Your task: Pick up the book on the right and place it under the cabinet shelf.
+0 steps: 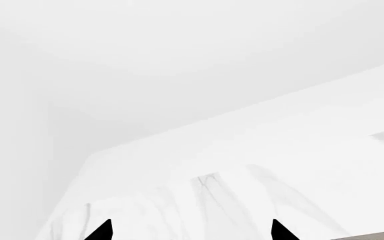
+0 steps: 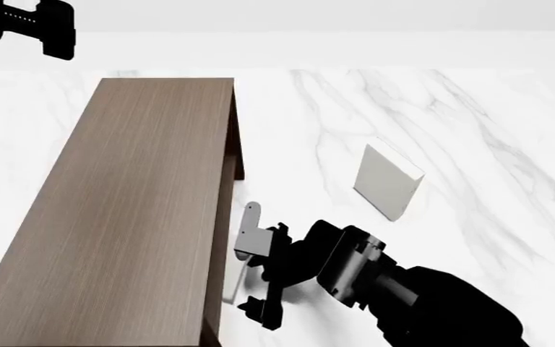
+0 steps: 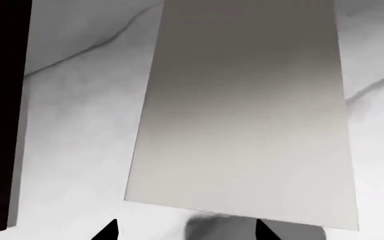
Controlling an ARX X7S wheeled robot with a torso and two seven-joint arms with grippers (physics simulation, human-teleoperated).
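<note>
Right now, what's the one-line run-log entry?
right gripper open at cabinet side | book flat ahead of it, unheld | left gripper open, clear | other book upright, apart

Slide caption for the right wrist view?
Right gripper, fingers apart, facing a pale book; marble table behind it.

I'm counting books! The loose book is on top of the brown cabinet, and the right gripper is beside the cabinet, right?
Not on top. The head view shows that book on the marble table, right of the cabinet. The right gripper is beside it.
</note>
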